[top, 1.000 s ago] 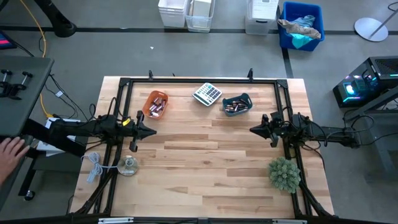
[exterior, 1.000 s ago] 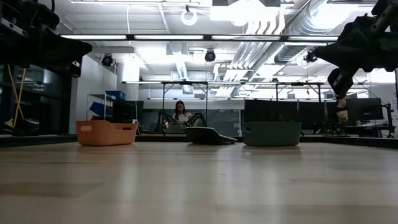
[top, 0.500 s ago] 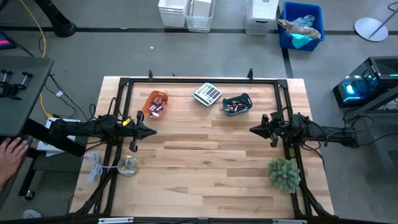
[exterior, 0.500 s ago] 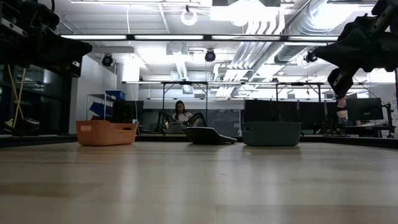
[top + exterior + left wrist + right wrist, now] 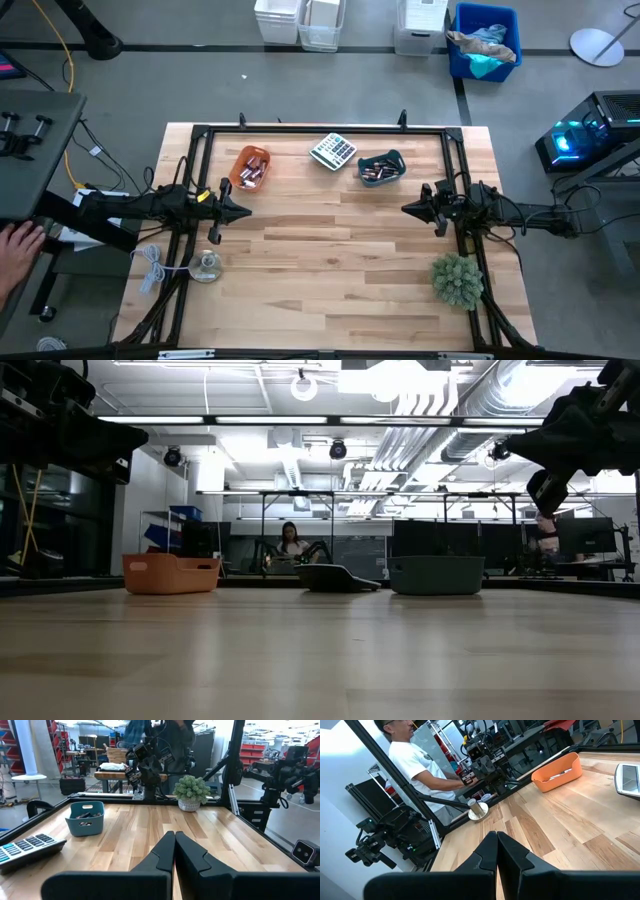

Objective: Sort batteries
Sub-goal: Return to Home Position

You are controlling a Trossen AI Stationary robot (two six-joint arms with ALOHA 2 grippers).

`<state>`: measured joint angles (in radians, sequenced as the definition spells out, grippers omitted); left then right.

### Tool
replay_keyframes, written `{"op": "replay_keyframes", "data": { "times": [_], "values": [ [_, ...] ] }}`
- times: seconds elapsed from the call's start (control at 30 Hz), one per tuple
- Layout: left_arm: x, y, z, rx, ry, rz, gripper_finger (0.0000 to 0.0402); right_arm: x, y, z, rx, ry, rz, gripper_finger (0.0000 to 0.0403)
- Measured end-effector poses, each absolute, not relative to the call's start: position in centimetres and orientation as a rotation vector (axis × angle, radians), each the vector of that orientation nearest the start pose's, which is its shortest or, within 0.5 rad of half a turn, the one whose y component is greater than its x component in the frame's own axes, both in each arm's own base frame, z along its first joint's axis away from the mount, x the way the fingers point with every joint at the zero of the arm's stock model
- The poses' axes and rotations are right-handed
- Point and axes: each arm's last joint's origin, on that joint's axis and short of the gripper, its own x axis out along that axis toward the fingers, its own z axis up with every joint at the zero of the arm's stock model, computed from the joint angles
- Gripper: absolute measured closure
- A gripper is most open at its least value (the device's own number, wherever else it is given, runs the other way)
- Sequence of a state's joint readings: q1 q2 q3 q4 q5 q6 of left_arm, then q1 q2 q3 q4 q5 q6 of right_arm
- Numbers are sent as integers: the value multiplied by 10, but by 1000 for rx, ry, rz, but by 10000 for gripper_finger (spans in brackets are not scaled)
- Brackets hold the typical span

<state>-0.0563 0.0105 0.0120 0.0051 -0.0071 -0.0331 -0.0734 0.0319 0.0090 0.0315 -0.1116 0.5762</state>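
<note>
The left gripper (image 5: 174, 834) has its two dark fingers pressed together with nothing between them. It hangs above bare wood at the table's left side, tips pointing straight across at the other arm. The right gripper (image 5: 497, 834) is likewise closed on nothing, over the right side, facing back at the left one. A wide stretch of empty board lies between the two sets of jaws, and in the low view both arms sit high, clear of the tabletop.

Just off the left jaws, toward the table's far edge, stands the orange bin (image 5: 238, 166). It holds a small heap of batteries (image 5: 252, 168), dark and copper-coloured. Off the right jaws, also toward the far edge and a little inward, is the teal bin (image 5: 397, 159) with another cluster of batteries lying in it. Between the two bins, farther from either set of jaws, a grey calculator (image 5: 332, 151) lies tilted on the wood, apart from both bins.

On the near side of the left jaws, beside that arm's frame, rests a round clear-and-metal disc object (image 5: 206, 265) next to a coiled white cable (image 5: 150, 270). On the near side of the right jaws sits a small green plant (image 5: 458, 279).

Beyond the table's left edge a person's hand (image 5: 15, 245) rests on a dark side stand; the right wrist view shows this person in a white shirt (image 5: 420, 765)
</note>
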Motion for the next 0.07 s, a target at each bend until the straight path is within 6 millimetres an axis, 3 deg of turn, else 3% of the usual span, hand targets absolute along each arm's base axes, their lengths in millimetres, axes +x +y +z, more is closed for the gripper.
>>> {"op": "replay_keyframes", "data": {
  "times": [0.07],
  "values": [
    [97,-5,167,-33,-6,-49,401,99,-4,167,575,3,40,402]
  ]
}}
